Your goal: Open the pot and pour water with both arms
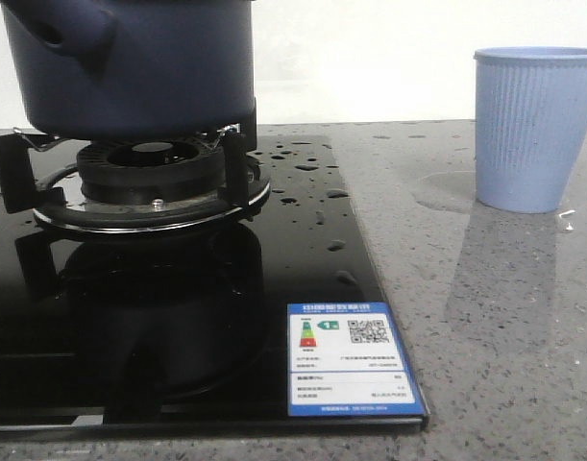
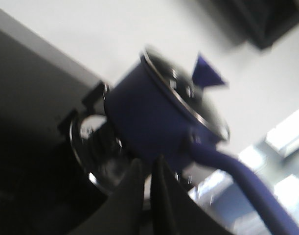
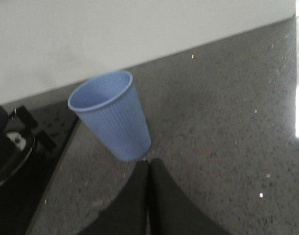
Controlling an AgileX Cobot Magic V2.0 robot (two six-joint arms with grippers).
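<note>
Navy pot (image 1: 139, 67) sits on the burner (image 1: 149, 178) – lid on. Both hands – left (image 2: 148, 169), right (image 3: 148, 169) – are pressed closed, empty, the right near the cup (image 3: 112, 115).

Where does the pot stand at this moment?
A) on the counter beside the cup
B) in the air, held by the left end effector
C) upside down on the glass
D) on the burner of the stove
D: the pot sits on the burner, and the cup stands apart on the counter.
</note>
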